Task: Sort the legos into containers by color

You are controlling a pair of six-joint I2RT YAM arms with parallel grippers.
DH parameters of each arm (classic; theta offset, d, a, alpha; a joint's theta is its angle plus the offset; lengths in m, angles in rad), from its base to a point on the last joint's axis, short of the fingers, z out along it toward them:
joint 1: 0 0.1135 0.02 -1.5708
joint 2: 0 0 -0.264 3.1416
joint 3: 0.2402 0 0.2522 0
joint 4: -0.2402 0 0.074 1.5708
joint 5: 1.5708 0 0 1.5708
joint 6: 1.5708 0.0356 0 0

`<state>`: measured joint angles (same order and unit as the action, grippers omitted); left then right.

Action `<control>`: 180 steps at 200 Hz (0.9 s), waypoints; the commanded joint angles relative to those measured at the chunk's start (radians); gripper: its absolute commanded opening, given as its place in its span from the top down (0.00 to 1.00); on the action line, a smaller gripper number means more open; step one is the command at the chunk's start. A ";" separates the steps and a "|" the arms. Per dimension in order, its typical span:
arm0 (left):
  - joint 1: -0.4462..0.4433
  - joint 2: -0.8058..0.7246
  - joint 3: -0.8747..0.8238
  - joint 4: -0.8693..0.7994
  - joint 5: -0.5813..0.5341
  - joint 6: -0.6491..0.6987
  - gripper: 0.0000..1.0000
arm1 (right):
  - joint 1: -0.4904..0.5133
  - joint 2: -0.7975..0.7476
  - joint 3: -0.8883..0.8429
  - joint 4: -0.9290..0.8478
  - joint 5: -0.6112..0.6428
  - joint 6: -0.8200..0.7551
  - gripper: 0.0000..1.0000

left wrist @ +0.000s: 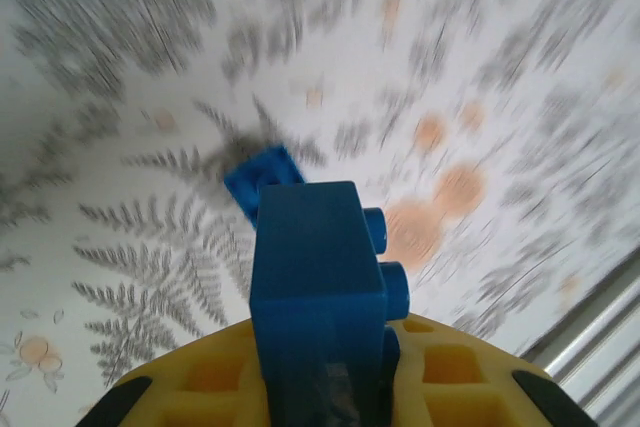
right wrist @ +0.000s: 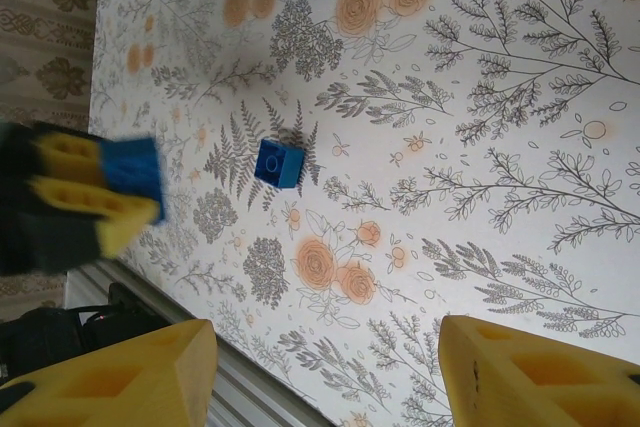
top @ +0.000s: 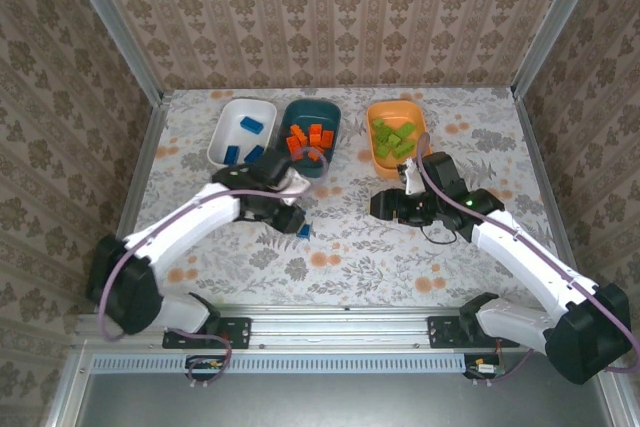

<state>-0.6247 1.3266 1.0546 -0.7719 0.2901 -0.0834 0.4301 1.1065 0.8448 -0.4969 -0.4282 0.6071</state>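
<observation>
The left arm (top: 190,219) and right arm (top: 522,259) are built alike, with smooth white shells between black joints. Each rises from a bulky black base (top: 122,295) bolted to a silver rail (top: 340,325). A thin lilac cable (top: 112,265) loops along each arm. The left gripper (top: 298,225) and right gripper (top: 380,207) have black bodies. Their blunt yellow fingers (right wrist: 535,372) are moulded with square hollows.

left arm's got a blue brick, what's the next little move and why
Probably lift the left pincer and swing it toward the white bin. It is shut on a blue brick, and that bin already holds blue bricks. One loose blue brick lies on the table for afterwards.
</observation>
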 commanded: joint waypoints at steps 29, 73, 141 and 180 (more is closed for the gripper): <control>0.362 -0.224 -0.094 0.290 0.411 -0.357 0.82 | 0.005 0.002 -0.033 0.057 -0.013 0.043 0.38; 0.579 -0.220 -0.116 0.380 0.511 -0.542 0.82 | 0.007 0.021 -0.041 0.078 -0.023 0.054 0.38; 0.658 0.138 0.199 0.171 0.403 -0.329 0.82 | 0.008 0.030 -0.072 0.098 -0.019 0.038 0.37; 0.650 0.359 0.403 0.062 0.288 -0.252 0.82 | 0.043 0.094 -0.054 0.072 0.017 -0.001 0.35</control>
<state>0.0277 1.5864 1.3521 -0.5961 0.6674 -0.4316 0.4397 1.1534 0.7826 -0.4141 -0.4294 0.6483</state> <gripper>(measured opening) 0.232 0.637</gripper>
